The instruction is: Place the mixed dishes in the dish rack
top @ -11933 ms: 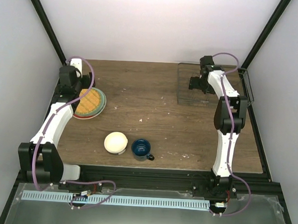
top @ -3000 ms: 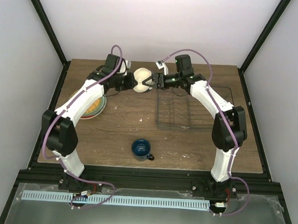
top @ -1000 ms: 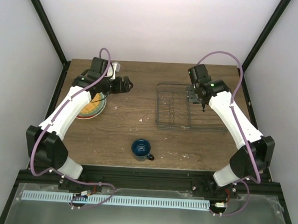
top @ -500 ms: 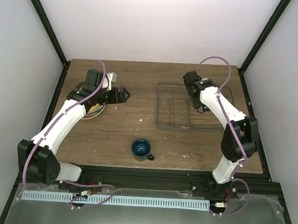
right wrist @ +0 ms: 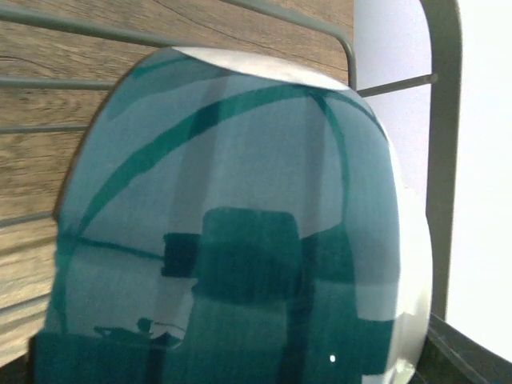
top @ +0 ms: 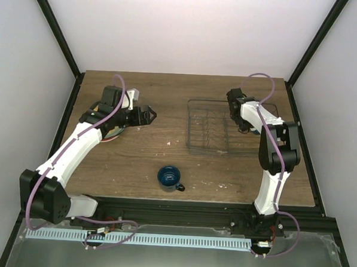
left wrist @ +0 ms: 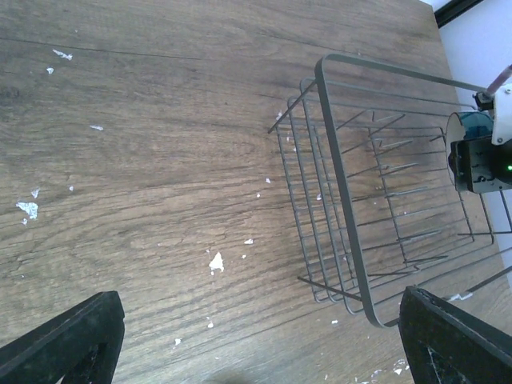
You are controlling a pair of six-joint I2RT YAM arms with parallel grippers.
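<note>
On the left side of the brown wooden table (top: 162,97) lies a stack of round plates (top: 111,132). The left arm covers most of it. Only a bit of yellow and a red edge show.

Just to the right of the plates hangs the left gripper (top: 149,114). It points at the rack across the table. In the left wrist view its two black fingers (left wrist: 64,344) are spread far apart, with nothing between them. Under them is bare wood with little white specks (left wrist: 214,261) on it.

Near the front middle of the table stands the dark blue round mug with a handle (top: 171,177). It is upright with its open top up. It is well apart from the plates and from the rack.

On the right side sits the dark thin-wire dish rack (top: 206,128), shaped like a box. You can see the wood through it.

The right gripper (top: 239,122) is over the right part of the rack. Its arm is folded up tight. Its fingers are partly spread.

The round bowl (right wrist: 224,224) is inside the rack, right by that gripper. It is shiny blue-green outside and cream inside. It stands tipped up on its edge against the wires. From above the arm hides it.
</note>
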